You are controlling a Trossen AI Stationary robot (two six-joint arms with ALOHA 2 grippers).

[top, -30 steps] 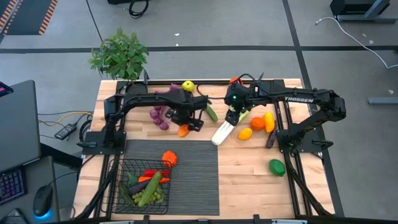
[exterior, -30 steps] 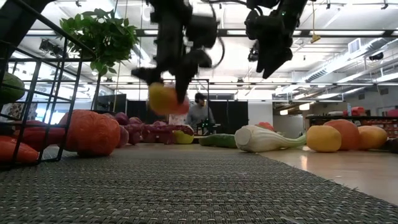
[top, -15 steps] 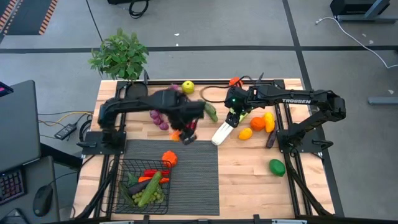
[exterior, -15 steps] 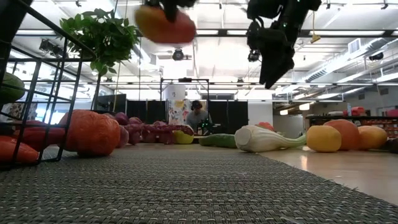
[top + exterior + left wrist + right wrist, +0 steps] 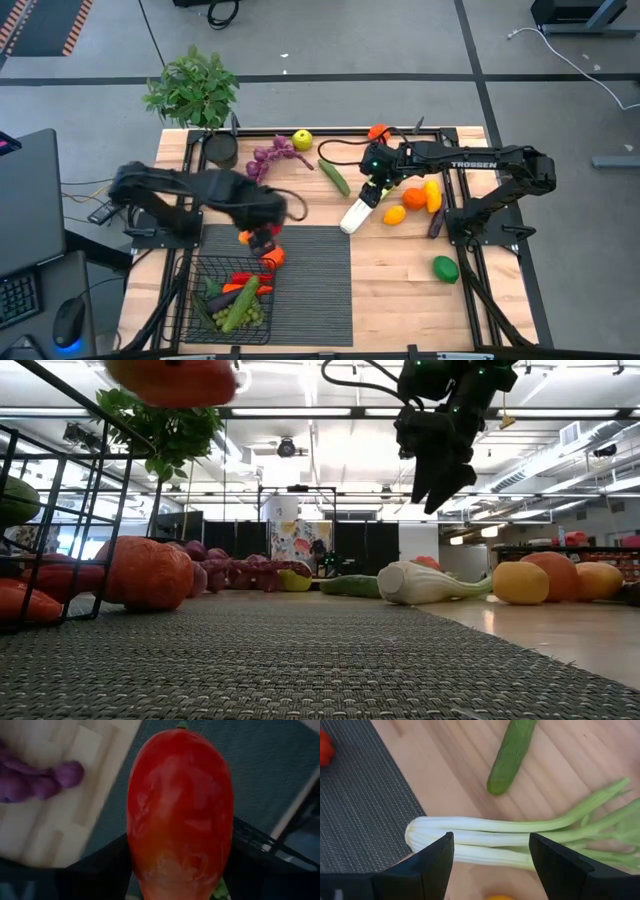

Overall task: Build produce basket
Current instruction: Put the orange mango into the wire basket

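We see the left gripper clamped on a glossy red-orange toy mango, above the black wire-mesh basket's one-o'clock corner. The right gripper hovers spread, empty, over the pale green-white leek.

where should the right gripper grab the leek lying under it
Take the leek from above on its pale stalk, near the white end. It lies flat on the bare wood, and the right gripper hangs over it, open, with its fingers spread along the stalk, not across it. The green end splays into leaves, likely a poorer hold.
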